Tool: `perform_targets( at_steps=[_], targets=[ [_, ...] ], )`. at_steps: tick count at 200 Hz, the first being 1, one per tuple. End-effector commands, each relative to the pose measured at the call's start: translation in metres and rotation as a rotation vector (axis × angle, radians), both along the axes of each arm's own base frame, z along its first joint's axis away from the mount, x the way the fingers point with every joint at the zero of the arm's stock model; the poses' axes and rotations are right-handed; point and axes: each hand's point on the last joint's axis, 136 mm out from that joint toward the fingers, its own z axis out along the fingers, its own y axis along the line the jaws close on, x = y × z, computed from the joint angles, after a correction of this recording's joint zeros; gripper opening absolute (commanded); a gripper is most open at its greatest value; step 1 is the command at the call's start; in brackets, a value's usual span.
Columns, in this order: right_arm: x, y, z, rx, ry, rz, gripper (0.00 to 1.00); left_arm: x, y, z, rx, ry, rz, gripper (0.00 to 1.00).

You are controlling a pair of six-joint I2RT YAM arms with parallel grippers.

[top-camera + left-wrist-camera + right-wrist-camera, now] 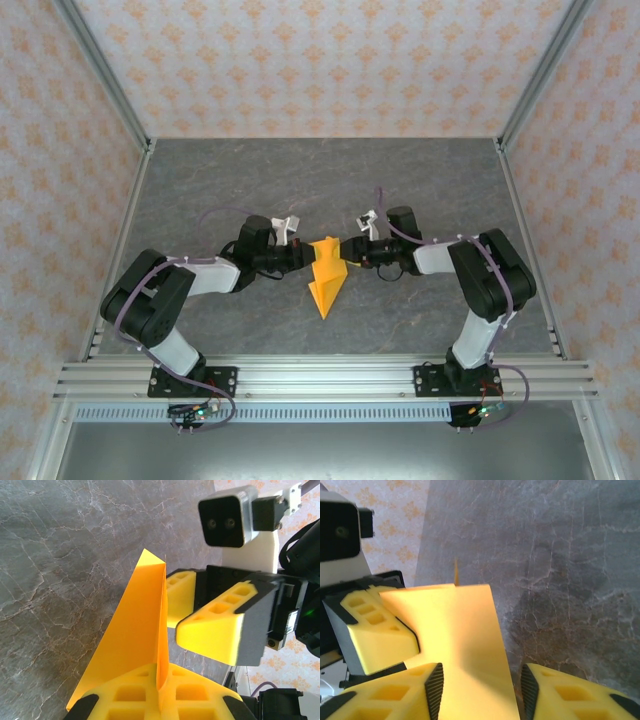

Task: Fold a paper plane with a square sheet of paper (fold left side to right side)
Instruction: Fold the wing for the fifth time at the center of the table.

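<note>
Yellow pads (130, 695) of the left gripper (160, 692) are clamped shut on a raised fold of the one orange paper plane (135, 640). Facing it, the right gripper (481, 682) stands part-way open. Its two fingers (395, 695) sit either side of the same paper without visibly pressing it. The plane is held up mid-table between the two grippers, its tip pointing toward the arm bases, above the grey marbled table (200, 190).

Grey marble-veined tabletop (250, 170), pale walls with orange floral motifs (320, 60), silver aluminium corner posts (100, 70), slotted rail at near edge (320, 378)
</note>
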Motion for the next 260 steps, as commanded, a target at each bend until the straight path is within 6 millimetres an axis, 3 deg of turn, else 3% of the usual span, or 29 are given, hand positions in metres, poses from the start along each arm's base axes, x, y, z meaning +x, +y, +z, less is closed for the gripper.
perform_targets(
  at_steps=[1,83,106,126,151,169,196,216,260],
  targets=[
    [-0.007,0.001,0.005,0.014,-0.039,0.036,0.41,0.000,0.002,-0.001,0.003,-0.023,-0.005,0.00],
    [-0.013,-0.007,-0.003,-0.075,-0.031,0.036,0.11,0.005,0.009,-0.022,0.048,0.021,0.023,0.00],
    [-0.016,-0.010,-0.008,-0.113,0.001,0.025,0.00,0.006,0.014,-0.027,0.091,0.023,0.039,0.23],
    [-0.017,-0.015,-0.012,-0.157,0.052,-0.010,0.00,0.007,0.024,-0.024,0.146,0.005,0.074,0.48],
    [-0.020,-0.018,-0.016,-0.207,0.113,-0.064,0.00,0.005,0.052,-0.012,0.262,-0.047,0.180,0.59],
    [-0.021,-0.017,-0.014,-0.226,0.137,-0.090,0.00,-0.009,0.063,0.003,0.325,-0.106,0.201,0.62],
    [-0.023,-0.011,-0.004,-0.230,0.137,-0.106,0.00,-0.049,0.066,0.019,0.453,-0.156,0.151,0.62],
    [-0.024,-0.009,-0.002,-0.267,0.156,-0.114,0.00,-0.073,0.065,0.021,0.413,-0.137,0.131,0.57],
    [-0.028,0.003,-0.005,-0.363,0.215,-0.137,0.00,-0.106,0.051,0.020,0.427,-0.170,0.072,0.59]
  ],
)
